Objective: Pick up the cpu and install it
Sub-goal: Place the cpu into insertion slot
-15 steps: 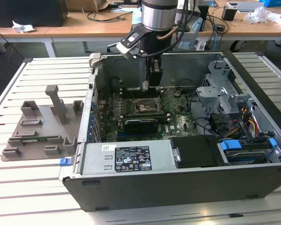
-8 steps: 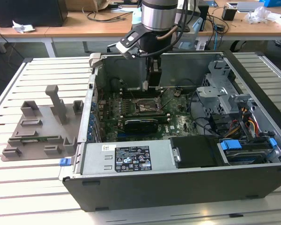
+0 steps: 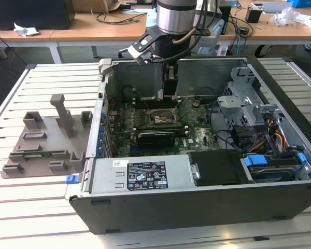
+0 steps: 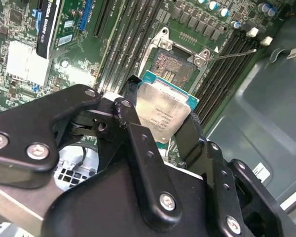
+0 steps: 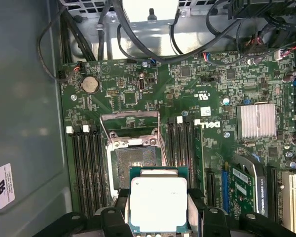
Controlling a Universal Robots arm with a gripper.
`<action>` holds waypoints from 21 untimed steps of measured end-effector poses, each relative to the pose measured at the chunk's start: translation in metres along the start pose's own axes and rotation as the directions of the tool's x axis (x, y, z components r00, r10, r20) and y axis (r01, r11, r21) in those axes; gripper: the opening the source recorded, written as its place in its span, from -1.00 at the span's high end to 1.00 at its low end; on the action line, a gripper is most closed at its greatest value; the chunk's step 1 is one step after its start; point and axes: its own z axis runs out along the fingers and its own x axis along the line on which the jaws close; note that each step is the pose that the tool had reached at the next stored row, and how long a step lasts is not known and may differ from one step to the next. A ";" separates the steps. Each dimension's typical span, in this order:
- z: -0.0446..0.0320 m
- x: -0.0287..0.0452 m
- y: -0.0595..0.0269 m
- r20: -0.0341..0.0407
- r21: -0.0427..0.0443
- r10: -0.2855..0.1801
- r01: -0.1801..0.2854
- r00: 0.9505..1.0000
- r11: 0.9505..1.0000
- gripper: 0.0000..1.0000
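Second wrist view, gripper [image 4: 160, 118]: clamped on the cpu [image 4: 167, 106] by opposite edges, underside free.
First wrist view, cpu: held level near the open socket [image 5: 133, 165], probably for alignment.

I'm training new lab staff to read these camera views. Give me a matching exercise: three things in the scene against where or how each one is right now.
Things:
1. cpu
2. socket
3. grey tray

Place or state:
A. on the slatted table, outside the computer case, at the exterior view's left
B. open and empty, on the green board
C. clamped in the gripper, above the board

Pairs: 1-C, 2-B, 3-A.
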 end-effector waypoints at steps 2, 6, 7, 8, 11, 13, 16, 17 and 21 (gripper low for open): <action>0.0000 0.0000 0.0000 0.000 0.000 0.007 -0.007 1.000 1.000 -0.09; 0.0002 0.0000 0.0001 0.002 0.000 -0.049 0.049 0.999 0.999 -0.09; 0.0002 0.0000 0.0000 0.003 -0.001 -0.073 0.073 0.997 0.997 -0.09; 0.0002 0.0000 0.0000 0.004 -0.001 -0.090 0.090 0.996 0.996 -0.09; 0.0003 0.0000 0.0000 0.004 -0.001 -0.101 0.101 0.995 0.995 -0.09; 0.0003 0.0000 0.0000 0.004 -0.001 -0.101 0.101 0.995 0.995 -0.09; 0.0010 0.0001 0.0001 0.005 -0.001 -0.101 0.101 0.995 0.995 -0.09; 0.0015 0.0000 0.0001 0.005 -0.001 -0.101 0.101 0.995 0.995 -0.09; 0.0055 0.0001 0.0002 0.005 0.000 -0.101 0.101 0.995 0.995 -0.09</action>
